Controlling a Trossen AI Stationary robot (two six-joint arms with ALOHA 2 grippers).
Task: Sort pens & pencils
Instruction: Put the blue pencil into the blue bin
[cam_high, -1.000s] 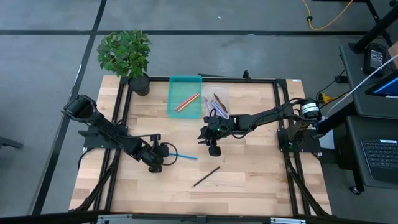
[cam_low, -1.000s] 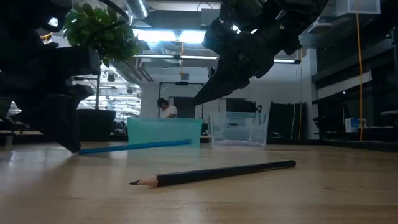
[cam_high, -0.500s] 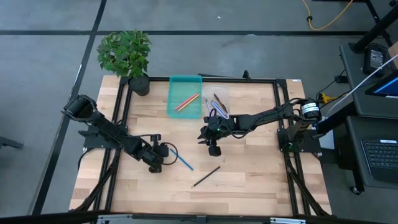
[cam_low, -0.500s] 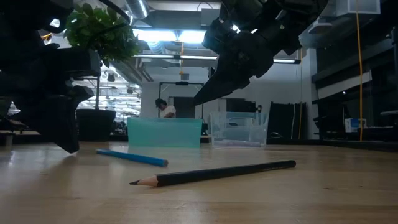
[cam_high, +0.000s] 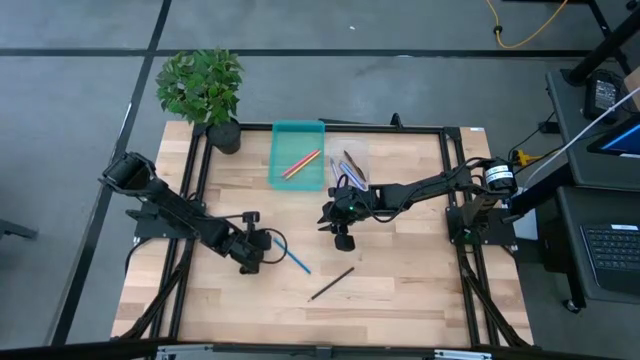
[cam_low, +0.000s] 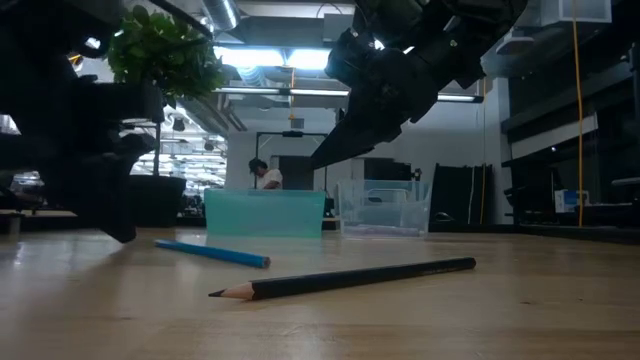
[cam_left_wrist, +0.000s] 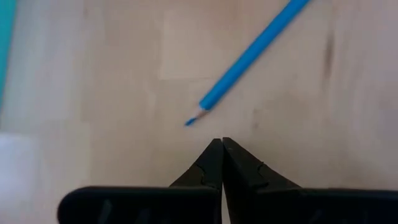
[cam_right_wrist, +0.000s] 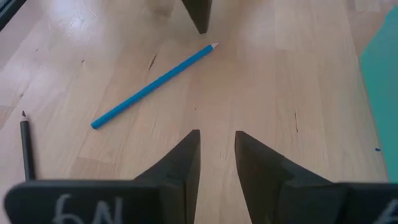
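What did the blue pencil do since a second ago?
The blue pencil swung round on the table: it lay nearly level by the left gripper and now slants down toward the black pencil. That gripper's jaws are shut and empty, just clear of the blue tip. The right gripper, the black pencil and both trays stayed put.

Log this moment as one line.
left gripper: shut, empty, beside blue pencil | right gripper: open, hovering mid-table | black pencil: loose | teal tray: two sticks inside
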